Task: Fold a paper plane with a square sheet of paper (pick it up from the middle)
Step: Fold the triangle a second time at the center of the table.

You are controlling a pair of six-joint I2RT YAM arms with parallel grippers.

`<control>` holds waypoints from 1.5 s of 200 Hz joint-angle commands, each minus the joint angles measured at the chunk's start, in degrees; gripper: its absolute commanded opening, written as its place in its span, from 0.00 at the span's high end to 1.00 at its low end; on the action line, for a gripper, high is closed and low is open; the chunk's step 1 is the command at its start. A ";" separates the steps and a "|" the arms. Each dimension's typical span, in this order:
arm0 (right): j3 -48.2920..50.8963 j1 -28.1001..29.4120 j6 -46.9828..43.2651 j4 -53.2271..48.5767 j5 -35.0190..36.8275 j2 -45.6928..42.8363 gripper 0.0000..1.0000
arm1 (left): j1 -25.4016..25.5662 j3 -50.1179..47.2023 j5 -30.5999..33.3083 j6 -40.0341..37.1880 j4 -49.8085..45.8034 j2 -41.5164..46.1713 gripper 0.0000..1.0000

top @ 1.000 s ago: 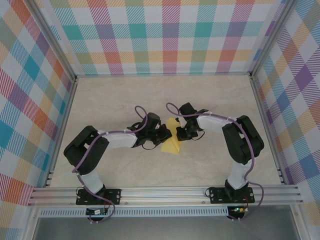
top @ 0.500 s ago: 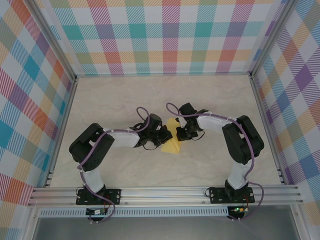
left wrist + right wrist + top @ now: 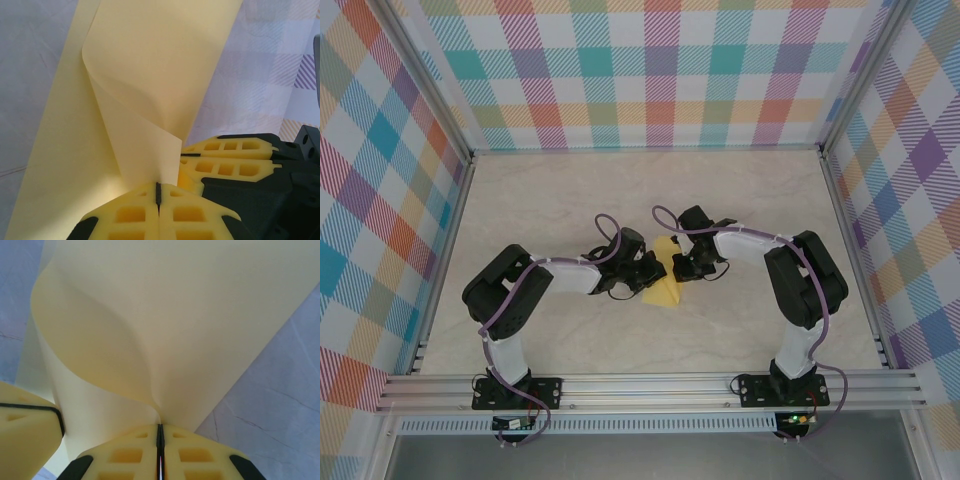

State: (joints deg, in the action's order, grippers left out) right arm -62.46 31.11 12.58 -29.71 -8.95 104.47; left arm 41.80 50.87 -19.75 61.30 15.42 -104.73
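Table (image 3: 570, 340): pale marble-look top, plaid walls (image 3: 650, 70) on its left, far and right sides, aluminium rail (image 3: 650, 392) along the near edge.

Your left arm (image 3: 510, 295) and right arm (image 3: 805, 280) both reach inward from the near edge and meet at about the middle of the table. Purple cable (image 3: 605, 222) loops up off the left wrist. Nothing else sits on the top near them.

The square sheet of paper (image 3: 665, 288) is at mid-table between the two wrists. From above, its near end lies flat and clear, while the middle is partly hidden by the gripper bodies.

In the left wrist view the yellow paper (image 3: 150, 75) has one layer flat on the table and a flap curling up off it. The flap's lower corner runs into the seam of the left gripper (image 3: 158, 192), whose jaws are pressed together and pinching the paper.

The right gripper (image 3: 160, 432) is not quite the same: jaws slightly open at the base of a curled flap (image 3: 175, 315).

The two grippers are just beside each other, left (image 3: 648, 270) and right (image 3: 682, 265). The right gripper's yellow fingers (image 3: 230, 155) crowd the left camera's lower right. A left finger (image 3: 25, 420) blocks the right camera's lower-left corner.
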 commanded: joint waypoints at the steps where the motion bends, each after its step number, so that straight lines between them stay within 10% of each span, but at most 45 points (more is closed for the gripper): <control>1: 0.94 -0.18 -0.70 -0.55 1.02 0.75 0.90 | -0.50 1.64 -0.25 -0.74 1.02 1.81 1.00; 300: 0.14 -0.19 -0.01 -0.68 0.46 0.93 0.88 | -0.36 -0.04 1.18 -1.00 -0.66 -4.91 0.99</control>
State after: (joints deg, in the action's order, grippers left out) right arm -62.39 31.11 12.60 -29.67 -8.78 104.47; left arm 41.71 51.86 -18.96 61.25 15.42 -108.40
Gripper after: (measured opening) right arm 0.117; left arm 0.037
